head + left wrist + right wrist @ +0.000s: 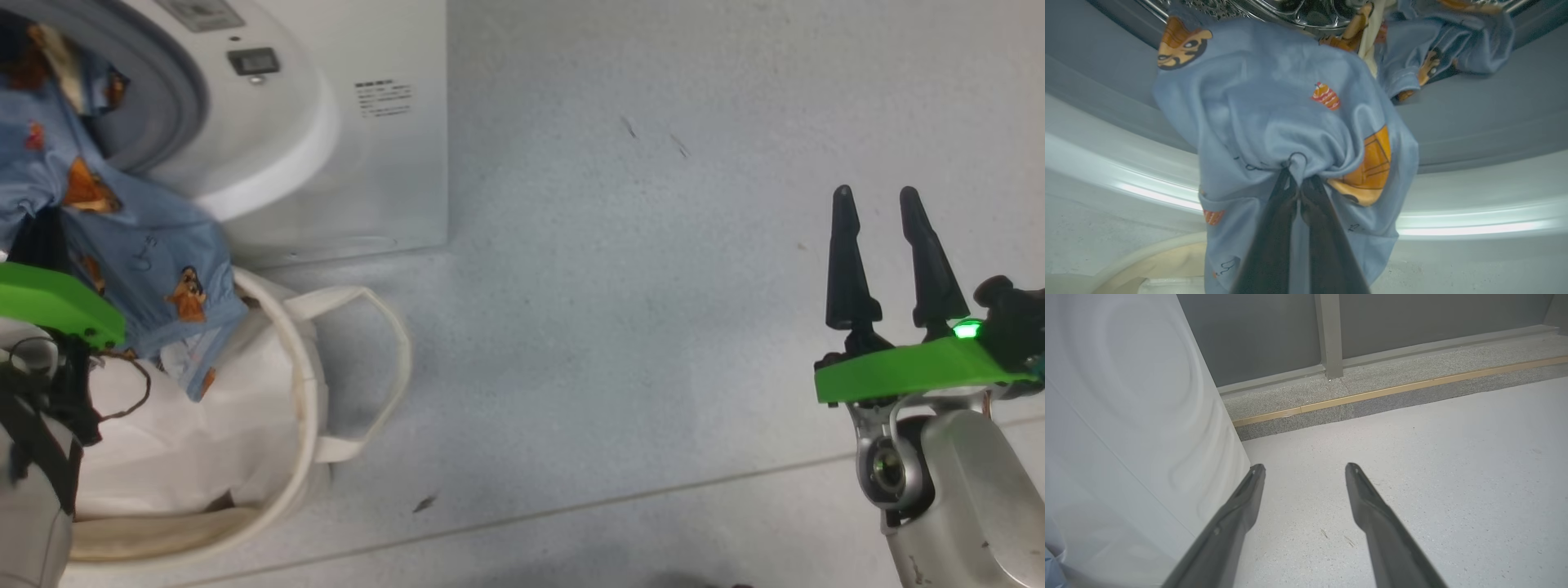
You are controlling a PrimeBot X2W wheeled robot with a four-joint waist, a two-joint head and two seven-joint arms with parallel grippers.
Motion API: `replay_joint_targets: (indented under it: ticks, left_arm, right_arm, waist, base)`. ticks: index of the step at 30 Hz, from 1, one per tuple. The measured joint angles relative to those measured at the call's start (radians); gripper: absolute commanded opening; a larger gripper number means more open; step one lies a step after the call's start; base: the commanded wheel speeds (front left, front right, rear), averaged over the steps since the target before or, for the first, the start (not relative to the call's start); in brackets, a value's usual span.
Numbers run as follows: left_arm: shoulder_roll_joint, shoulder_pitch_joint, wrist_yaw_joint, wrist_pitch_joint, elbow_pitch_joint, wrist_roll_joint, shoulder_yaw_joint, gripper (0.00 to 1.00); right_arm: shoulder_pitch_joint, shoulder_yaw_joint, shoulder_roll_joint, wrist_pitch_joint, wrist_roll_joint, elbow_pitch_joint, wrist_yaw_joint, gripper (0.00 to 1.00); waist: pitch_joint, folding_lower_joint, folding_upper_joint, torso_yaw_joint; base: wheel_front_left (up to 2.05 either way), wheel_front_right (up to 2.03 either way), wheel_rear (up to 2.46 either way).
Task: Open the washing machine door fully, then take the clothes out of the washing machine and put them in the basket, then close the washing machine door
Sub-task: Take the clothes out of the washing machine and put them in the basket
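In the head view, the clothes (122,237) are being seen spilling out of the grey-rimmed opening of the washing machine (343,163). A blue printed piece is hanging down in front of the machine and over the rim of the basket (306,384), which is standing close in front of it. The step in hand is being judged as the taking-out of the clothes, the opening being already uncovered. The right tool (875,194) is being held well away from the machine, over the bare floor (637,269), with its fingers spread and nothing between them.

In the left wrist view, the left tool (1298,185) is being seen closed on a bunched fold of the blue garment, just below the machine's opening. The fabric is draping around the fingers, and its upper end is trailing up towards the drum (1306,12), where further pieces are lying. The next move is being judged as a pull away from the machine until the trailing end is freed, then a carry over the basket and a release. Care is being called for so that the other pieces are not dragged onto the floor.

In the right wrist view, the right tool is being shown open and empty, well away from the machine's white side panel.
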Motion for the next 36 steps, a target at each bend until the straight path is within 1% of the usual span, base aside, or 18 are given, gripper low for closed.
replay_joint_targets:
  ticks: [4, 8, 12, 14, 19, 26, 30, 36]
  left_arm:
    - [0.002, 0.08, 0.0, -0.003, -0.15, -0.014, 0.03, 0.0]
    - [0.002, 0.196, 0.0, -0.003, -0.29, -0.012, 0.081, 0.0]
    - [-0.003, 0.321, 0.0, -0.003, -0.411, 0.028, 0.145, 0.0]
    - [-0.016, 0.374, 0.0, -0.003, -0.458, 0.041, 0.167, 0.0]
    - [-0.053, 0.487, 0.0, -0.003, -0.509, 0.048, 0.172, 0.0]
    - [-0.059, 0.601, 0.0, -0.003, -0.612, 0.059, 0.231, 0.0]
    - [-0.069, 0.651, 0.0, -0.003, -0.648, 0.059, 0.23, 0.0]
    - [-0.068, 0.71, 0.004, 0.004, -0.68, 0.057, 0.235, 0.0]
  right_arm:
    - [0.005, 0.0, -0.001, 0.0, -0.001, 0.006, 0.0, 1.0]
    - [0.019, 0.002, -0.003, 0.0, -0.001, 0.013, 0.0, 1.0]
    - [0.038, 0.008, -0.006, 0.0, -0.001, 0.027, 0.0, 1.0]
    - [0.046, 0.012, -0.006, 0.0, -0.001, 0.033, 0.0, 1.0]
    - [0.056, 0.02, -0.006, 0.0, -0.001, 0.046, 0.0, 1.0]
    - [0.072, 0.028, -0.006, 0.0, -0.001, 0.06, 0.0, 1.0]
    - [0.089, 0.028, -0.005, 0.0, -0.001, 0.069, 0.0, 1.0]
    - [0.104, 0.049, 0.004, 0.0, 0.0, 0.085, 0.0, 1.0]
  waist:
    - [-0.034, 0.0, 0.0, 0.021]
    - [-0.069, -0.0001, 0.0, 0.043]
    - [-0.107, -0.0001, 0.0, 0.066]
    - [-0.125, -0.0001, 0.0, 0.078]
    - [-0.172, -0.0001, 0.0, 0.104]
    - [-0.222, -0.0001, 0.0, 0.121]
    - [-0.25, -0.0002, 0.0001, 0.128]
    - [-0.294, -0.0002, 0.0, 0.125]
  base:
    - [0.0, 0.0, 0.0]
    - [0.0, 0.0, 0.0]
    - [0.0, 0.0, 0.0]
    - [0.0, 0.0, 0.0]
    - [0.0, 0.0, 0.0]
    - [0.0, 0.0, 0.0]
    - [0.0, 0.0, 0.0]
    - [0.0, 0.0, 0.0]
